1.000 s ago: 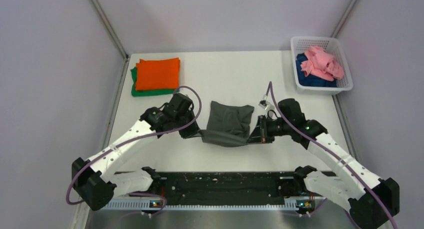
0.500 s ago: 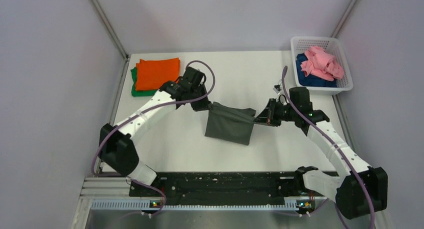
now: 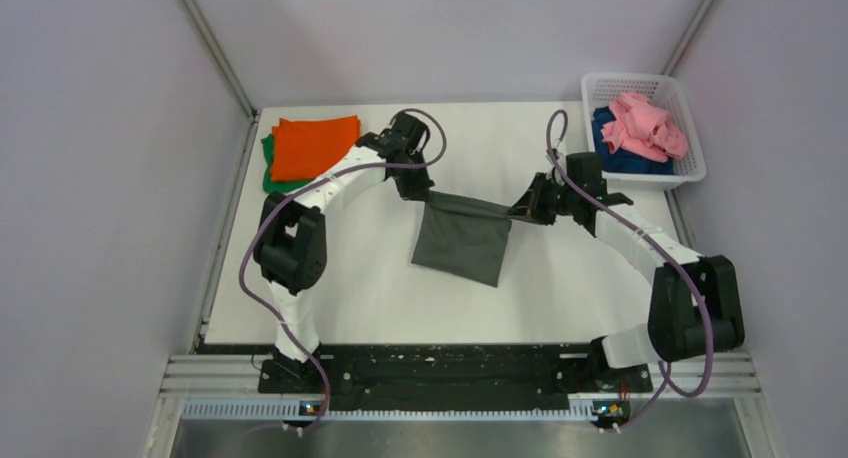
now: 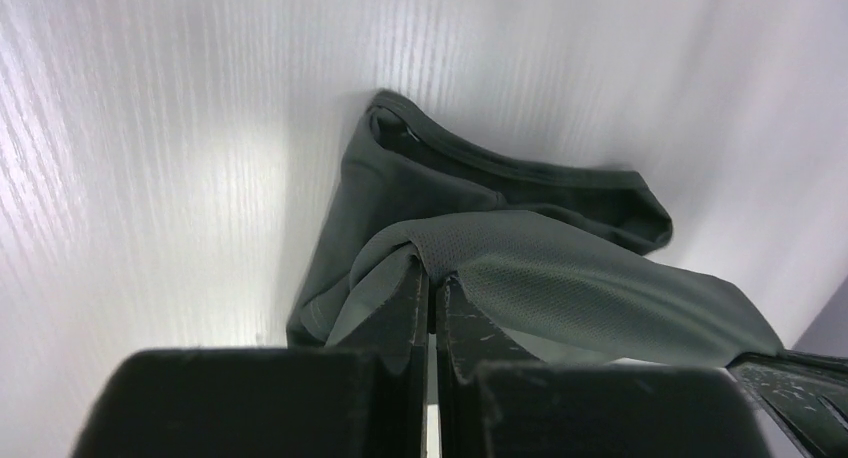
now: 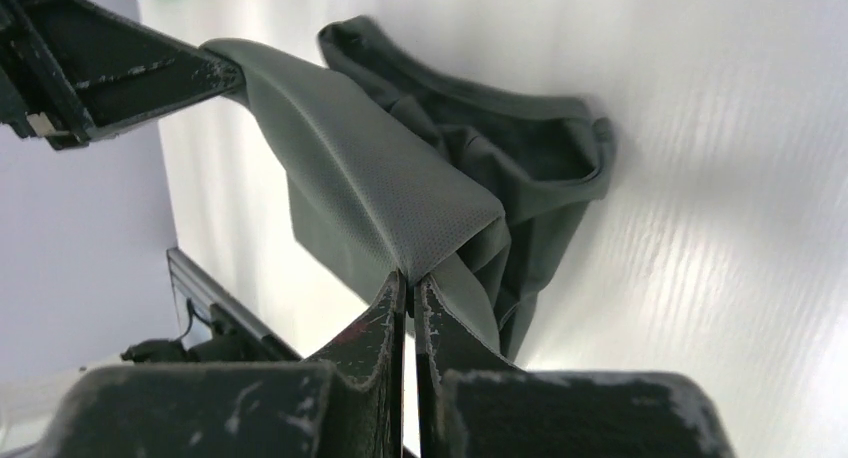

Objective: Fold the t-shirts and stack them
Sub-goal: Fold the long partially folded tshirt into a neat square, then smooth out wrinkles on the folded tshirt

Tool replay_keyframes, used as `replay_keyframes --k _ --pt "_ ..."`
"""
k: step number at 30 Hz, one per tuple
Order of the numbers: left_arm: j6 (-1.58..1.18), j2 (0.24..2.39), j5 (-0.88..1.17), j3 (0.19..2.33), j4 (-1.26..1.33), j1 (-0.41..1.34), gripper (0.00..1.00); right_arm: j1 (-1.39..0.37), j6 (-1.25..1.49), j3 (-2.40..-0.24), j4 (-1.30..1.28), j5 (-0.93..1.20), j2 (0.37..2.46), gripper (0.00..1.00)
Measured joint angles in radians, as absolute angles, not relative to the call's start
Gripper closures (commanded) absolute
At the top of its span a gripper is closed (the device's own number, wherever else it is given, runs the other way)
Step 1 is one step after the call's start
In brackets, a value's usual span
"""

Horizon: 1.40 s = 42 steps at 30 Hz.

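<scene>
The dark grey t-shirt [image 3: 462, 240] hangs mid-table, its top edge stretched taut between my two grippers. My left gripper [image 3: 421, 195] is shut on its left corner, seen up close in the left wrist view [image 4: 432, 276]. My right gripper [image 3: 520, 210] is shut on its right corner, seen in the right wrist view [image 5: 410, 278]. The shirt's lower part [image 4: 470, 173] rests on the table [image 3: 330, 278]. An orange t-shirt [image 3: 315, 146] lies folded on a green one [image 3: 272, 174] at the far left. Pink [image 3: 645, 123] and dark blue [image 3: 620, 160] shirts lie crumpled in the basket.
A white mesh basket [image 3: 690, 153] stands at the far right corner. Grey walls close the table on three sides. A black rail [image 3: 440, 373] runs along the near edge.
Both grippers have carried the grey shirt's edge away from the near side toward the back and lowered it. The cloth has gone from lying spread out to being folded over on itself.
</scene>
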State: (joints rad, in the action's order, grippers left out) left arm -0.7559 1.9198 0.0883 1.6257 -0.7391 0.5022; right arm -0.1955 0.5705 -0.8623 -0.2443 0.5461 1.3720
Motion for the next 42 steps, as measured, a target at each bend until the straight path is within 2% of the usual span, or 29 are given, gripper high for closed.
replay_keyframes --k 4,5,6,7,8,9,10,11,13,14,15,18,21,28,36,42 --pt "-0.754 1.995 0.068 1.669 -0.764 0.495 0.98 -0.192 0.569 -0.892 -0.205 0.519 1.471 1.0" --pt "-0.752 2.01 0.065 1.678 -0.769 0.494 0.92 -0.192 0.57 -0.899 -0.201 0.514 1.494 1.0" --pt "-0.752 2.025 0.064 1.689 -0.775 0.492 0.81 -0.192 0.569 -0.902 -0.196 0.508 1.514 0.97" --pt "-0.751 2.04 0.064 1.701 -0.782 0.49 0.61 -0.192 0.57 -0.905 -0.193 0.503 1.531 0.85" --pt "-0.75 2.056 0.064 1.716 -0.788 0.487 0.48 -0.192 0.571 -0.907 -0.189 0.496 1.547 0.69" --pt "-0.737 2.068 0.059 1.728 -0.791 0.485 0.39 -0.192 0.572 -0.909 -0.192 0.487 1.557 0.55" --pt "-0.732 2.08 0.051 1.74 -0.798 0.481 0.35 -0.191 0.578 -0.913 -0.196 0.476 1.563 0.36" --pt "-0.73 2.087 0.05 1.75 -0.806 0.475 0.31 -0.187 0.576 -0.919 -0.201 0.465 1.568 0.28" --pt "-0.726 2.088 0.045 1.755 -0.82 0.464 0.29 -0.181 0.573 -0.938 -0.212 0.449 1.569 0.19" --pt "-0.725 2.087 0.042 1.759 -0.83 0.459 0.29 -0.18 0.568 -0.952 -0.214 0.441 1.569 0.06" --pt "-0.725 2.086 0.038 1.761 -0.833 0.456 0.28 -0.18 0.568 -0.963 -0.214 0.438 1.568 0.02" --pt "-0.725 2.063 0.035 1.744 -0.838 0.453 0.25 -0.18 0.567 -0.971 -0.212 0.44 1.548 0.01" --pt "-0.72 1.969 0.063 1.641 -0.812 0.474 0.23 -0.181 0.583 -0.947 -0.184 0.486 1.489 0.01" --pt "-0.712 1.755 0.274 1.359 -0.603 0.596 0.22 -0.241 0.682 -0.867 -0.006 0.649 1.452 0.01" --pt "-0.73 1.771 0.351 1.102 -0.448 0.641 0.23 -0.378 0.803 -0.947 0.202 0.773 1.702 0.01" --pt "-0.765 1.785 0.377 1.064 -0.397 0.631 0.24 -0.403 0.867 -1.087 0.29 0.812 1.925 0.01"
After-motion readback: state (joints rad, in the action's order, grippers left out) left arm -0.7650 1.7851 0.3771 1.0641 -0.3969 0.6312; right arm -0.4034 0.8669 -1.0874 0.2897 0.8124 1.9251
